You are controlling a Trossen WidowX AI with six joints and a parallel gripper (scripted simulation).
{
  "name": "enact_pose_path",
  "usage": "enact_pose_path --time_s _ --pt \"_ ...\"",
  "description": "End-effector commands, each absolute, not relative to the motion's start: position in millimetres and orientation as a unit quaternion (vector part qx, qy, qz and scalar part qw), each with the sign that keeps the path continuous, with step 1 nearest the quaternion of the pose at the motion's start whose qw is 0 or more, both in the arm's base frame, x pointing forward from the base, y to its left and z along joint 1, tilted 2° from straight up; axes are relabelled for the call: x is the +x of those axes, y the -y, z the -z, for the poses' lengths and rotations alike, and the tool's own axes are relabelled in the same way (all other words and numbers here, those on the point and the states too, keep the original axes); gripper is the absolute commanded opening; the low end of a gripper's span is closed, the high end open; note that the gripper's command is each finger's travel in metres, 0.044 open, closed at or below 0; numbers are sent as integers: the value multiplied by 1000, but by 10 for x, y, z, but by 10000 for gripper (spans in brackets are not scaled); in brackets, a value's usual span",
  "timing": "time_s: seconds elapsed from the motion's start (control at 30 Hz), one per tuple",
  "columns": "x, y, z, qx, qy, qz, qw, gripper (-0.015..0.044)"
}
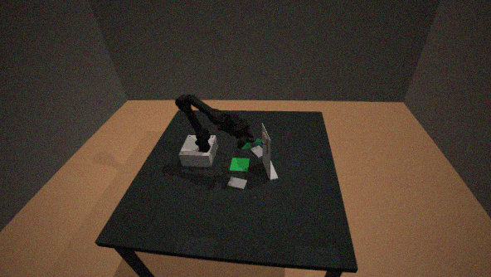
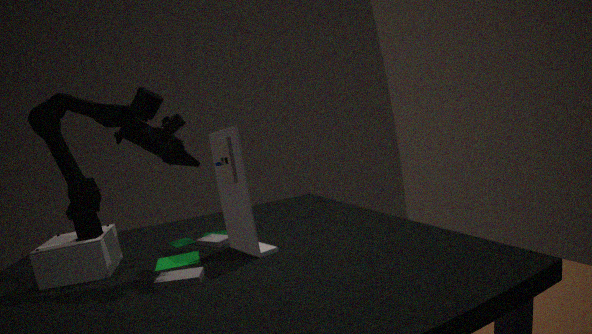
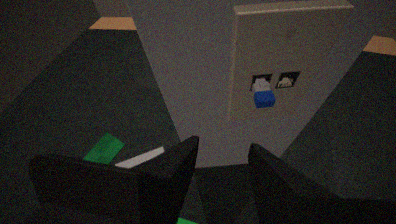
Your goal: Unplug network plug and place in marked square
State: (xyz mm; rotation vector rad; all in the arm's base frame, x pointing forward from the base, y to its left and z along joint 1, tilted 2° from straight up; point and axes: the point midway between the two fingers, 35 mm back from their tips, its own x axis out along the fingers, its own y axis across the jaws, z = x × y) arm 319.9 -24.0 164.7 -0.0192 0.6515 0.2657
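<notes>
The plug (image 3: 264, 98) (image 2: 218, 164), blue with a pale front part, sits in the left of two sockets on the upright grey panel (image 1: 266, 159) (image 2: 236, 210) (image 3: 195, 90). Its thin tab cannot be made out. My gripper (image 1: 247, 143) (image 2: 199, 164) (image 3: 223, 146) is partly open, with nothing between its fingers. It is in front of the panel, apart from the plug, and points forward and down. In the wrist view the plug is above and right of the gap between the fingertips. A large bright green square (image 1: 240, 164) (image 2: 177, 261) lies on the table below; which green patch is the marked square I cannot tell.
The second socket (image 3: 288, 80) is right of the plug. A pale slab (image 1: 237, 182) (image 2: 180, 274) lies beside the large green square. Another pale slab (image 1: 257, 151) (image 2: 214, 239) and smaller green patches (image 2: 182, 242) (image 3: 104, 148) lie near the panel's foot. The white arm base (image 1: 196, 159) stands left.
</notes>
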Motion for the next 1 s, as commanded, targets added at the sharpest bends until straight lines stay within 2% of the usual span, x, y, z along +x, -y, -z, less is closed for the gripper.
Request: enact_pose_path --time_s 0.0,0.47,0.97 --pt "3132 268 -1470 16 -358 -158 920 156" --pt "2758 284 -1070 184 -444 -262 837 156" --pt "2597 455 -1175 430 -393 -301 755 156"
